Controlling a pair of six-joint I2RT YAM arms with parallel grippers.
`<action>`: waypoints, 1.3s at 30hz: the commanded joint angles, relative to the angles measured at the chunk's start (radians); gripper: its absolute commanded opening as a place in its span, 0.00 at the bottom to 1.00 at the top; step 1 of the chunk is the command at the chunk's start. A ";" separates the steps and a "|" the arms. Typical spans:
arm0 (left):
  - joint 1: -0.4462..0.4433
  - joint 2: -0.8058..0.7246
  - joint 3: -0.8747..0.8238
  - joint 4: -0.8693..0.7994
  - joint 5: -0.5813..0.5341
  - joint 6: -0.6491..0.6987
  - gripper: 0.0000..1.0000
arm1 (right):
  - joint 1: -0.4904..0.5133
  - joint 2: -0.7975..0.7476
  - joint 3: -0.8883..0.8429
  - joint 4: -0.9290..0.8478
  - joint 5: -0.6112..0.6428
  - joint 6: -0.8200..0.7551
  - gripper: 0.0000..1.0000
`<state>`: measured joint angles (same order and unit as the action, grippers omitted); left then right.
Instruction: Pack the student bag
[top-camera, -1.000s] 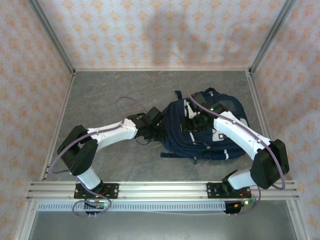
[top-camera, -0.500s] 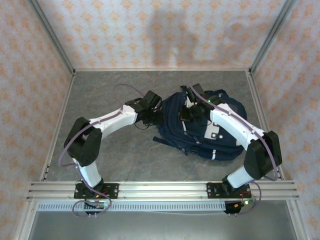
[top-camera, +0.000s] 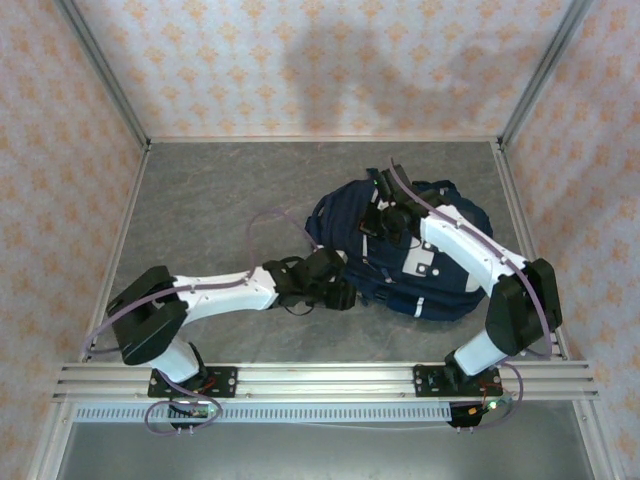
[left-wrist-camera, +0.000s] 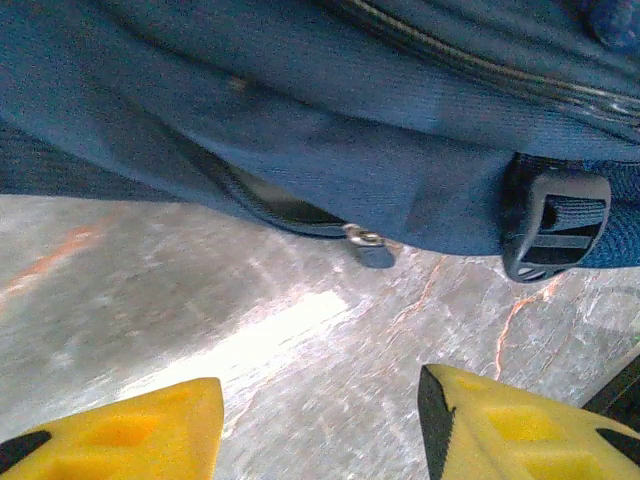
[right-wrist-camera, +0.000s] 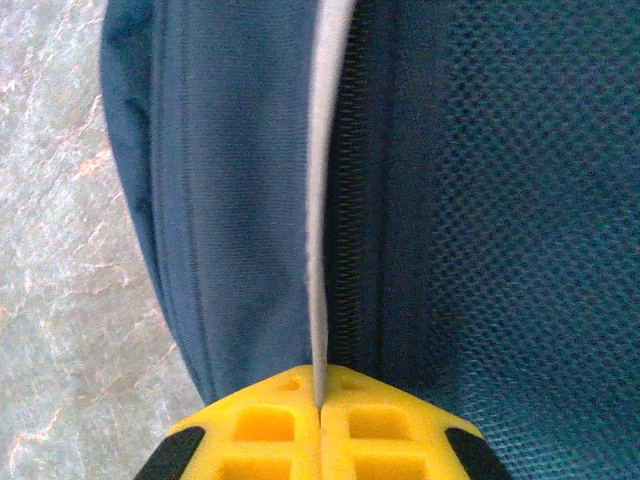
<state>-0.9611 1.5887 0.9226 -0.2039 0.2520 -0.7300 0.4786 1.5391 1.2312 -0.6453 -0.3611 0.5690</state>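
from above, the student bag lies flat on the grey table, right of the middle and toward the back, its navy front with pale grey patches turned up. my left gripper sits low at the bag's near left edge, just beside the fabric. my right gripper is down on top of the bag near its far left part, my arm stretched across its body. from this height i cannot tell how either pair of fingers stands, and the bag's inside is hidden.

through my left wrist, my left fingers stand spread apart with bare table between them, pinching nothing. ahead, the bag's blue side bulges over the table. a zip line along its lower edge ends in a small metal pull hanging just above the table. to the right a black buckle sits at the bag's edge.

through my right wrist, my right fingers are pressed together, and a thin grey edging of the bag runs straight into the seam between them, so i am pinching that edge. right of it run zip teeth, then dark mesh; left of it, smooth navy cloth, then table. whether this zip is parted i cannot tell, and what the bag holds is hidden.
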 joint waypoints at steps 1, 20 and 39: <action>-0.012 0.069 0.032 0.104 -0.055 -0.043 0.55 | -0.041 -0.025 -0.027 0.047 0.055 0.068 0.00; -0.055 0.349 0.306 -0.094 -0.200 0.041 0.45 | -0.078 -0.053 -0.104 0.091 0.015 0.117 0.00; -0.074 0.398 0.359 -0.195 -0.252 0.098 0.09 | -0.078 -0.061 -0.125 0.112 -0.009 0.122 0.00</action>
<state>-1.0344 1.9667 1.2621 -0.3561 0.0360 -0.6483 0.4084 1.5127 1.1294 -0.5285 -0.3756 0.6842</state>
